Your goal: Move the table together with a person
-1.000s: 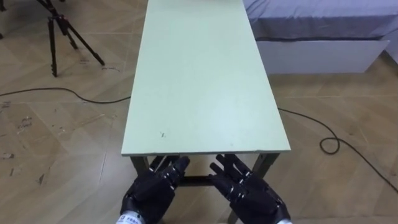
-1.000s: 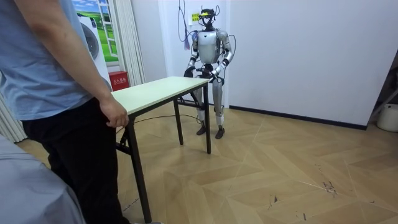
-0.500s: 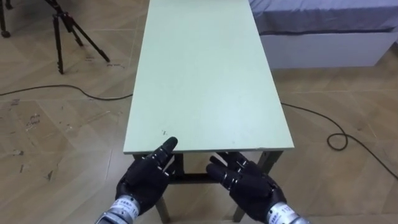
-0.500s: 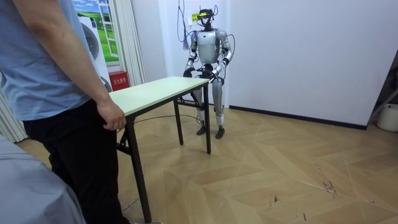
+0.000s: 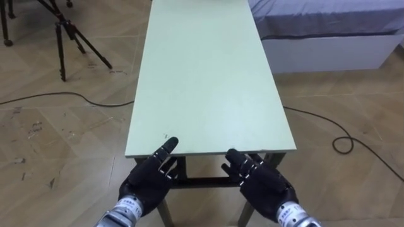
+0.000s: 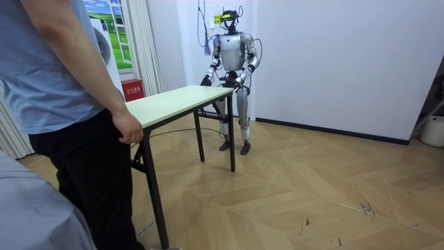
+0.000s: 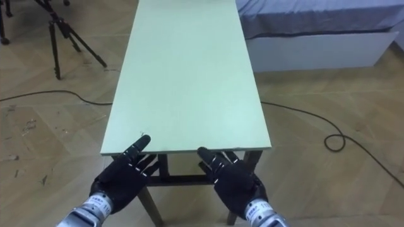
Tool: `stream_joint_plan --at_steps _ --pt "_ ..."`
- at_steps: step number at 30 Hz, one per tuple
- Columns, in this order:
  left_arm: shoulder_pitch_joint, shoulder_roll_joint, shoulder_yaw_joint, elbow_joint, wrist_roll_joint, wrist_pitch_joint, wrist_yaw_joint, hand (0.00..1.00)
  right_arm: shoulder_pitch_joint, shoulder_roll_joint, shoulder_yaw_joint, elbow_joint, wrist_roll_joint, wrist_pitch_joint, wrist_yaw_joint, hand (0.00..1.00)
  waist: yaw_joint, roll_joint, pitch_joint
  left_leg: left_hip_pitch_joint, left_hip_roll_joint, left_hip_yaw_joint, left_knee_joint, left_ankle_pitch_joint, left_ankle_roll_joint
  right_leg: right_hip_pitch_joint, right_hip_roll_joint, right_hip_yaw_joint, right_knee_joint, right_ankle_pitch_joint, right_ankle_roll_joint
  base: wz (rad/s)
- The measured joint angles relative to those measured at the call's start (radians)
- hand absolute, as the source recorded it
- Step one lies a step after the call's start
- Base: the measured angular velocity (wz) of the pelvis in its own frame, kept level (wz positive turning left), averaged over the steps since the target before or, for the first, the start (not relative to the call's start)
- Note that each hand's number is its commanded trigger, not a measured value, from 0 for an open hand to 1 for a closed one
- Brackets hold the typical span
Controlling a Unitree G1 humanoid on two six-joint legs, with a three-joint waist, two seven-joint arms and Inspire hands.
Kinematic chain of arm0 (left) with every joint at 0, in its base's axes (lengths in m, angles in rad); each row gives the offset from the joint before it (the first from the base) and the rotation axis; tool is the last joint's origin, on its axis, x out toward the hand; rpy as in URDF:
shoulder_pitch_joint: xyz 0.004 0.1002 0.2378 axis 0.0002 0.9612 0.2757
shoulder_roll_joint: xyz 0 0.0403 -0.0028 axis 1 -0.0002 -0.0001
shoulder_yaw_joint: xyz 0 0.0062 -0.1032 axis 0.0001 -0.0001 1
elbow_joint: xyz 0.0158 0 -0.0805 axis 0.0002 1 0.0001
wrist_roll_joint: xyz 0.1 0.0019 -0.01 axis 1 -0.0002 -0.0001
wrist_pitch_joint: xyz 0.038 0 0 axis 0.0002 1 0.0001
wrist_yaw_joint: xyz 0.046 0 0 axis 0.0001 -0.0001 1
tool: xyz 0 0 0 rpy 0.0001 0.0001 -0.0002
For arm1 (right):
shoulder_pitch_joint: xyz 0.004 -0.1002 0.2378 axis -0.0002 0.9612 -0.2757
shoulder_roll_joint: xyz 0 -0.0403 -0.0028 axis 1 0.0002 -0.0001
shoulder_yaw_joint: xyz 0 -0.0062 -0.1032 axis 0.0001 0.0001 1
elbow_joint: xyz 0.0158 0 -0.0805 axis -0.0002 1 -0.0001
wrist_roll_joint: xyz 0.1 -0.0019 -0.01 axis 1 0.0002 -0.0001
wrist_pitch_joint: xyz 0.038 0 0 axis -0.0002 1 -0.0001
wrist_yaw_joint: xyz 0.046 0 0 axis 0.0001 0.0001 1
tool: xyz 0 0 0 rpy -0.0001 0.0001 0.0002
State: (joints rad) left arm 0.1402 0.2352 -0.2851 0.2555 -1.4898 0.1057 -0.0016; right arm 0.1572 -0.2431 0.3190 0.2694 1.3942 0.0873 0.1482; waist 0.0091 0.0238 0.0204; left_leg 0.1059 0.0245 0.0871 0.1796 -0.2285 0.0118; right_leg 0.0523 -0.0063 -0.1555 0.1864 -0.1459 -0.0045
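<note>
A long table (image 5: 205,75) with a pale green top and dark folding legs runs away from me. I stand at its near short end, by a white wall in the room view. My left hand (image 5: 150,181) is open, back up, and its longest fingertip reaches just over the near edge. My right hand (image 5: 262,183) is open too, fingers spread, with the tips at the near edge close to the right corner. In the room view a person in a blue shirt stands at the table's (image 6: 177,103) other end, with a hand (image 6: 128,129) on that end's edge.
A black tripod (image 5: 63,38) stands on the wood floor to the table's left, with a dark cable (image 5: 63,96) lying near it. A bed with a white base (image 5: 328,53) sits at the far right, and another cable (image 5: 344,144) loops on the floor below it.
Both hands have risen from under the near edge to its level. The left fingertip now lies over the top, and the right hand has shifted right. The person's hand stays at the far end.
</note>
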Motion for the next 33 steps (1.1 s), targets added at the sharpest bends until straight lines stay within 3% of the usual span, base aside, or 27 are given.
stream_joint_plan --at_steps 2,6,11,16,21,25,33 --pt "0.001 -0.022 0.015 0.000 0.000 0.000 0.009 0.00 0.003 0.021 -0.025 0.000 0.061 0.000 -0.013 0.00 0.001 0.001 0.0001 0.002 -0.001 -0.002 0.000 0.000 0.000 0.000 0.000 0.003 0.000 0.000 0.000 -0.04" --pt "0.001 -0.037 0.039 0.000 -0.003 0.011 0.014 0.00 0.003 0.048 -0.041 -0.001 0.108 0.000 -0.030 0.00 0.001 0.002 -0.0002 0.005 -0.001 -0.003 0.002 0.000 0.000 0.000 0.000 0.010 0.001 0.001 -0.001 -0.05" --pt "0.001 -0.062 0.067 0.000 -0.002 0.017 0.022 0.00 0.003 0.052 -0.057 -0.001 0.135 -0.001 -0.041 0.00 0.002 0.006 0.0001 0.009 0.000 -0.004 0.002 0.000 0.000 0.001 0.002 0.017 0.002 0.003 -0.005 -0.04" --pt "0.001 -0.067 0.075 0.001 -0.001 0.020 0.032 0.00 0.003 0.057 -0.075 -0.001 0.137 -0.002 -0.044 0.00 0.000 0.018 -0.0016 0.010 0.002 -0.005 0.002 0.000 0.000 0.001 0.005 0.019 0.002 0.004 -0.007 0.00" --pt "0.001 -0.067 0.075 0.000 0.000 0.021 0.032 0.00 0.003 0.060 -0.087 -0.001 0.139 -0.006 -0.052 0.00 -0.001 0.021 -0.0020 0.010 0.002 -0.005 0.002 0.000 0.000 0.001 0.005 0.019 0.002 0.004 -0.007 0.00" --pt "0.001 -0.067 0.077 0.001 0.000 0.021 0.033 0.00 0.003 0.092 -0.105 -0.001 0.150 -0.008 -0.065 0.00 -0.002 0.021 -0.0017 0.009 0.002 -0.005 0.002 0.000 0.000 0.001 0.005 0.019 0.001 0.004 -0.007 0.00" --pt "0.001 -0.073 0.086 0.000 -0.003 0.030 0.034 0.00 0.002 0.094 -0.108 -0.015 0.180 -0.008 -0.083 0.00 -0.002 0.029 -0.0030 0.007 0.002 -0.005 0.000 0.000 0.000 -0.003 0.006 0.019 0.002 0.004 -0.007 0.00"
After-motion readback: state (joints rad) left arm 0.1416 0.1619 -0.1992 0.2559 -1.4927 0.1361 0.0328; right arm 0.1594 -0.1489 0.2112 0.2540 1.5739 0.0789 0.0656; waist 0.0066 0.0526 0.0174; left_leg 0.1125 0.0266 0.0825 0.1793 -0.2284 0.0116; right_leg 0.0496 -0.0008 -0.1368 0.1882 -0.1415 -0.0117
